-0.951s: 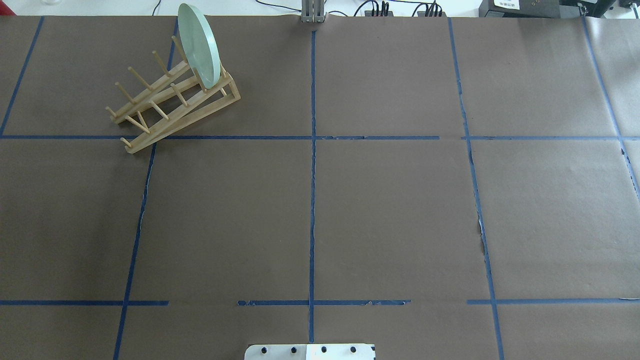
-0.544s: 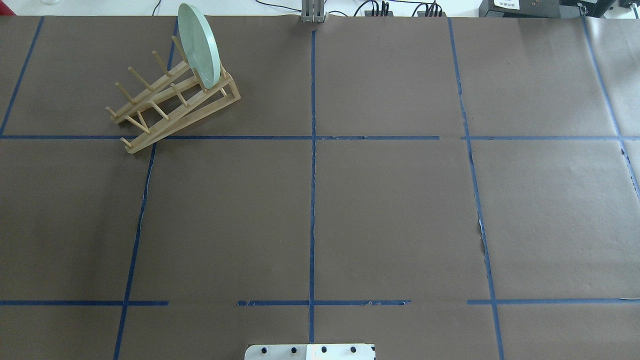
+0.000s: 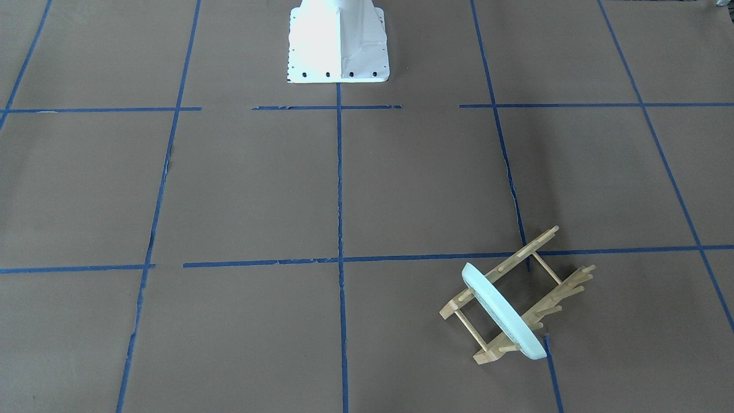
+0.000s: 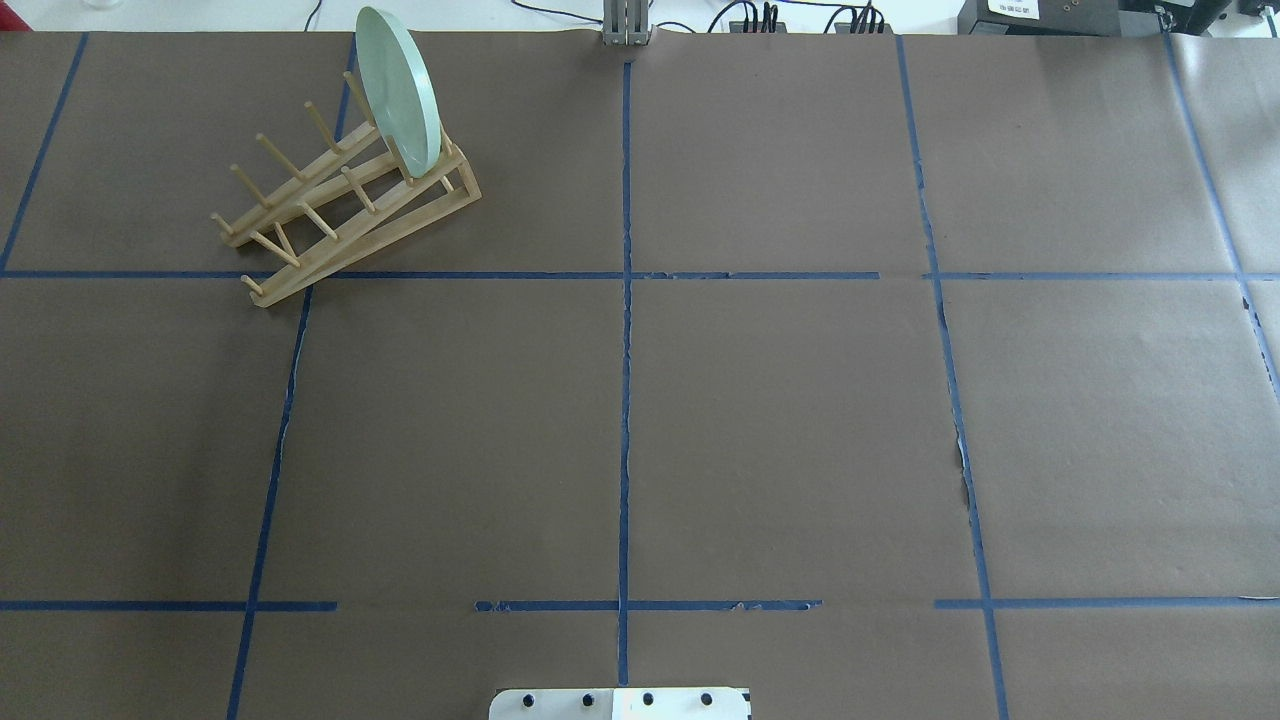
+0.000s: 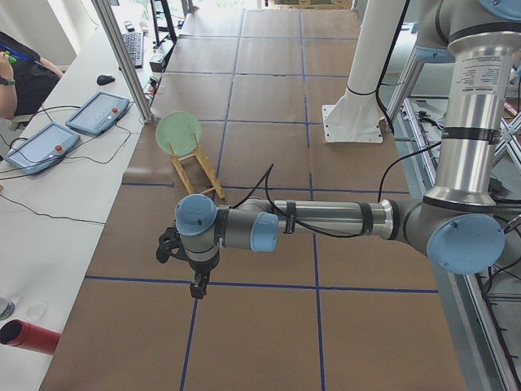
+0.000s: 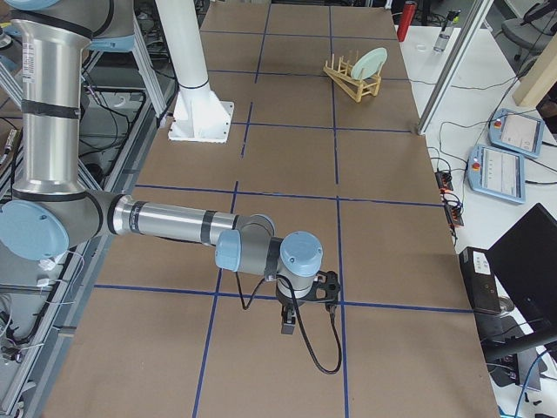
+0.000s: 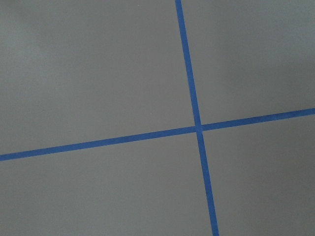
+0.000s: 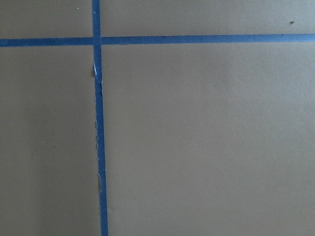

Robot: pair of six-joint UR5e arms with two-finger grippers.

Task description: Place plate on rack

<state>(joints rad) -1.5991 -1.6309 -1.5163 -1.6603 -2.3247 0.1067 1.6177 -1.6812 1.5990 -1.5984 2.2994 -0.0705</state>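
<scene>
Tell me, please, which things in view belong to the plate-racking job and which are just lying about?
Job: plate, standing on edge in the rack.
Lying about, on the side bench: teach pendants, mouse, red cylinder.

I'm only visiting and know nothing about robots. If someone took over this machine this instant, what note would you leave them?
Left gripper: hangs over the bare table, far from the rack. It shows only small in the side view, so I cannot tell whether the jaws are open or shut.
Right gripper: the same, at the table's other end.
Plate: stands on edge between the pegs at the far end of the rack, on the robot's far left. Nothing touches it.
Done: the plate is on the rack.
Left: nothing apparent.
</scene>
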